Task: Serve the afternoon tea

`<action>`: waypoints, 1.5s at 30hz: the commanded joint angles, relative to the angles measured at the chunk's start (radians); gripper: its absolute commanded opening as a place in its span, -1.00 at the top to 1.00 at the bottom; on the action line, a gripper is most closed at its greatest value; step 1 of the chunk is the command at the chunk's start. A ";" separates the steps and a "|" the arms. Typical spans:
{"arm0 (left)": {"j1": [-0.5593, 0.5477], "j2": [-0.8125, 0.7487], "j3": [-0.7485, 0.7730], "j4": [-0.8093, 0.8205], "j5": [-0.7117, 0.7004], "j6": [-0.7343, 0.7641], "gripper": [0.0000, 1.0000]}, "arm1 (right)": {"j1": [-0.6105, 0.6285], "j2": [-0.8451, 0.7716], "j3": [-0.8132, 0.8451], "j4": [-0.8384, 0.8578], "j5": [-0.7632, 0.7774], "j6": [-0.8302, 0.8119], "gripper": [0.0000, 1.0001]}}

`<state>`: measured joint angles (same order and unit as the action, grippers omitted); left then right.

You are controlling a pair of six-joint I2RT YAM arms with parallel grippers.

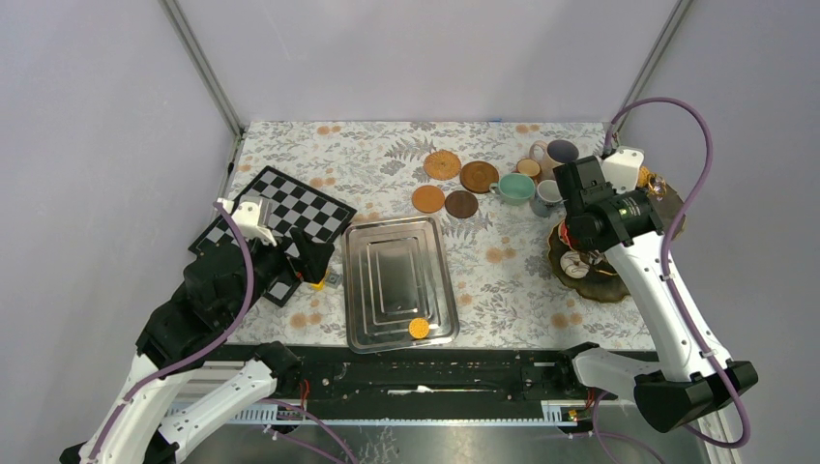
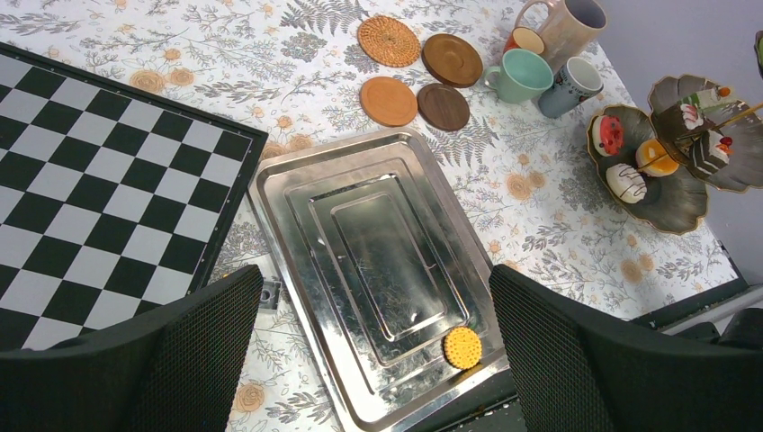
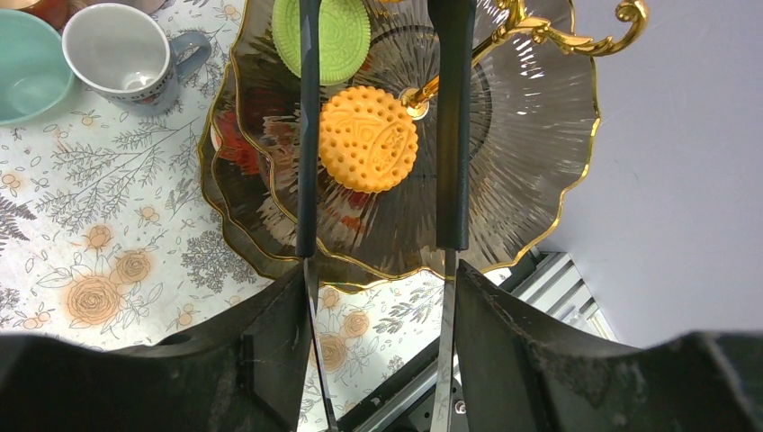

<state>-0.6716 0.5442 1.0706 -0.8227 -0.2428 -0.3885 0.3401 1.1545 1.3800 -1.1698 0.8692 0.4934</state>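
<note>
From above, the stand (image 1: 598,288) sat at 3 o'clock, hard by the counter's (image 1: 503,280) right edge and the grey wall. The right end effector (image 3: 378,36) hung over its top tier, jaws partly spread and straddling an orange biscuit (image 3: 368,138). One finger (image 3: 308,135) looked to touch the biscuit's rim and the other stood just off it, so nothing was gripped. The marks pressed into that biscuit were a ring of dots around a central motif. A green biscuit (image 3: 334,36) just beyond it showed only in the right wrist view. Only the left wrist view showed the donuts (image 2: 609,135) and cake slices (image 2: 711,151) plainly; from above the right arm largely hid them.

The left end effector (image 2: 375,279) hovered at 9 o'clock, jaws wide and empty, where the chessboard (image 1: 290,208) lay just beside the tray (image 1: 358,290). The tray's near edge reached the counter's edge at 6 o'clock, with a second orange biscuit (image 1: 418,329) in its near right corner. Bare flowered cloth lay between tray and stand. Four mugs (image 1: 515,188) and four coasters (image 1: 479,177) clustered at 1 o'clock.
</note>
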 commanded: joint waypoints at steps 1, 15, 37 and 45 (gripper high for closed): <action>-0.004 -0.001 0.014 0.017 0.007 0.016 -0.98 | -0.006 -0.018 0.004 -0.014 0.015 -0.003 -0.19; -0.005 -0.007 0.008 0.008 -0.003 0.021 -0.98 | -0.006 -0.032 0.031 0.002 -0.050 -0.040 -0.38; -0.005 0.013 0.003 0.007 -0.021 0.015 -0.98 | 0.130 -0.120 -0.084 0.356 -1.260 -0.286 -0.41; -0.005 0.017 -0.015 0.021 -0.017 0.007 -0.98 | 0.633 0.038 -0.216 0.295 -0.952 -0.024 -0.41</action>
<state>-0.6716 0.5495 1.0668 -0.8288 -0.2485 -0.3843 0.8566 1.1126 1.1851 -0.8257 -0.1871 0.3096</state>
